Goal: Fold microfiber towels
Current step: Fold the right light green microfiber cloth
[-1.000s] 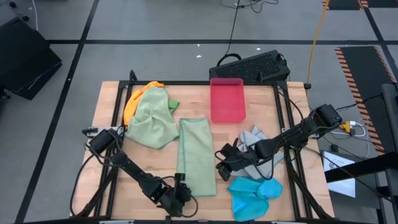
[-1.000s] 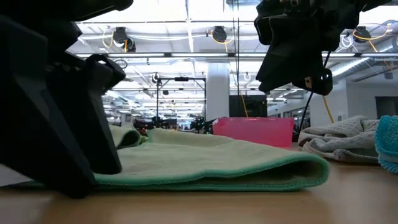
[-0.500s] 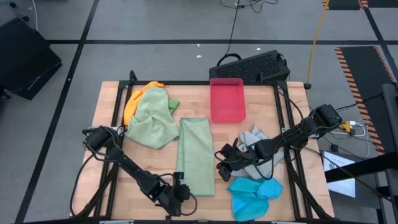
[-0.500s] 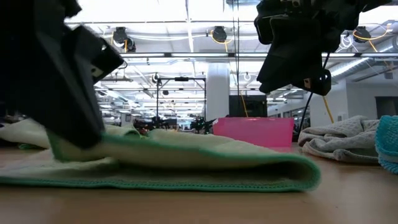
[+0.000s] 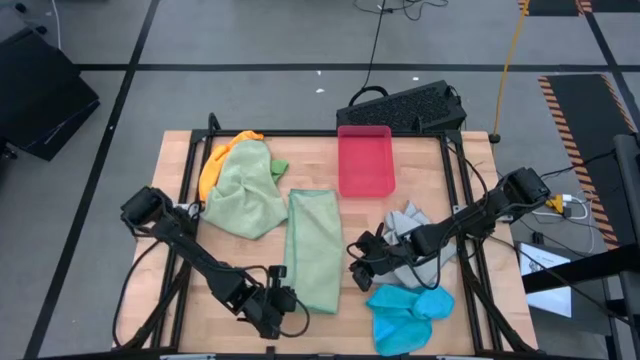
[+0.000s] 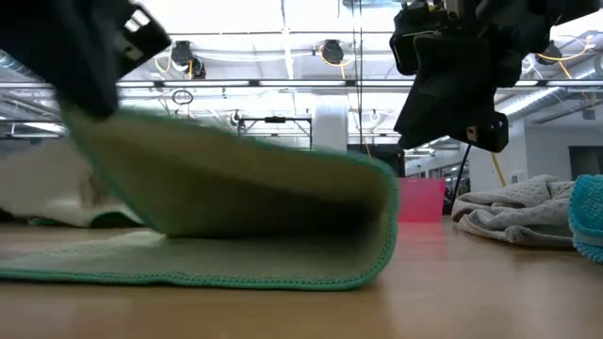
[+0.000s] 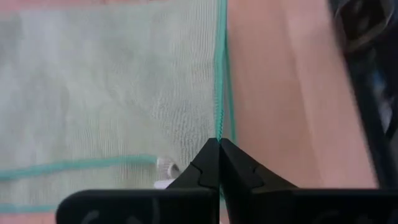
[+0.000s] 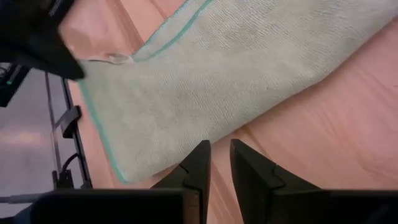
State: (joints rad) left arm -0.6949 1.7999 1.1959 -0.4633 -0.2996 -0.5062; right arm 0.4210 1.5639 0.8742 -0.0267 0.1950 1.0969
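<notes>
A pale sage green towel [image 5: 315, 250], folded into a long strip, lies mid-table. My left gripper [image 5: 285, 298] is shut on its near left corner, and the near end [image 6: 236, 179] arches up from the fold on its right side. A little above the table, right of the strip, my right gripper [image 5: 356, 272] hovers; its fingers [image 8: 200, 163] stand slightly apart with nothing between them. Far left lies a heap of green [image 5: 245, 190] and orange [image 5: 215, 165] towels. A grey towel [image 5: 410, 235] and a blue towel [image 5: 410, 310] lie at the right. My left gripper pinches the teal-hemmed edge [image 7: 219, 127] at the strip's near left corner between its two fingers, slanting down from the near left. The held layer [image 6: 188, 160] is raised off the table. A lower layer [image 6: 188, 268] stays flat on the wood.
A pink-red tray [image 5: 365, 160] stands at the far middle of the table. A black case [image 5: 405, 105] lies beyond the far edge. Bare wood [image 5: 250, 265] shows between the strip and the left heap.
My left gripper has taken hold of the strip's near left corner and risen. The near end of the top layer has come up off the table and arches over, while the lower layer and the far end stay flat.
</notes>
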